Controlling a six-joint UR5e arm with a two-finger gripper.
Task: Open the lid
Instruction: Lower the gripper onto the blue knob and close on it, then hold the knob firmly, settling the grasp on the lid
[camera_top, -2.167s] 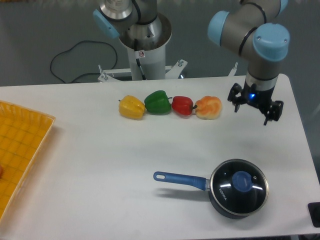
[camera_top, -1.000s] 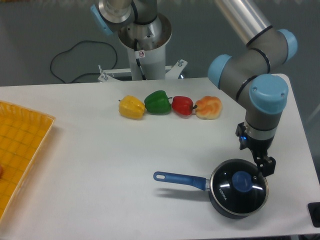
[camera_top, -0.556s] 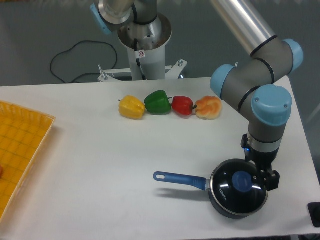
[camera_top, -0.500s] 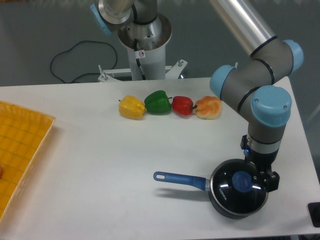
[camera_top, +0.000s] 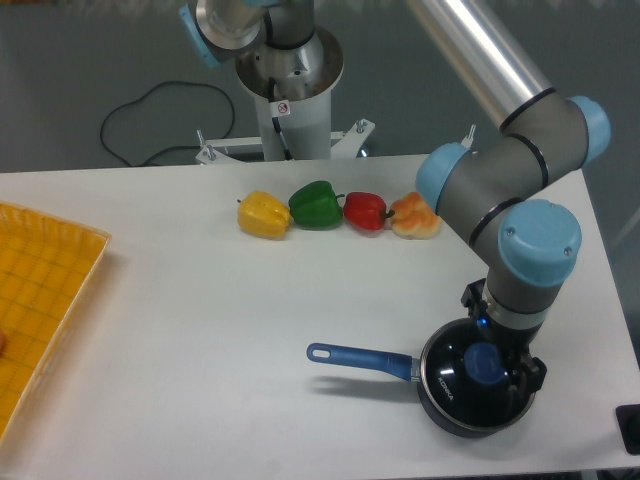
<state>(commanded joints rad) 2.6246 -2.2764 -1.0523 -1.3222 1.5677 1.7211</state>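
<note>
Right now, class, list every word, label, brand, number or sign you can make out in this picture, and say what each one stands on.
Short white brand word on the glass of the lid: too small and blurred to read.
Round red-and-white sign sticker on the robot base column: a prohibition-type symbol, details not readable.
No other text shows on the peppers, tray or table.

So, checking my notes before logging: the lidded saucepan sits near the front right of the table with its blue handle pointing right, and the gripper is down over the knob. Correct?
Not quite: the camera view shows the saucepan's blue handle pointing left, toward the table's middle. The rest holds: the lid is on, and the gripper is down over the blue knob.
</note>
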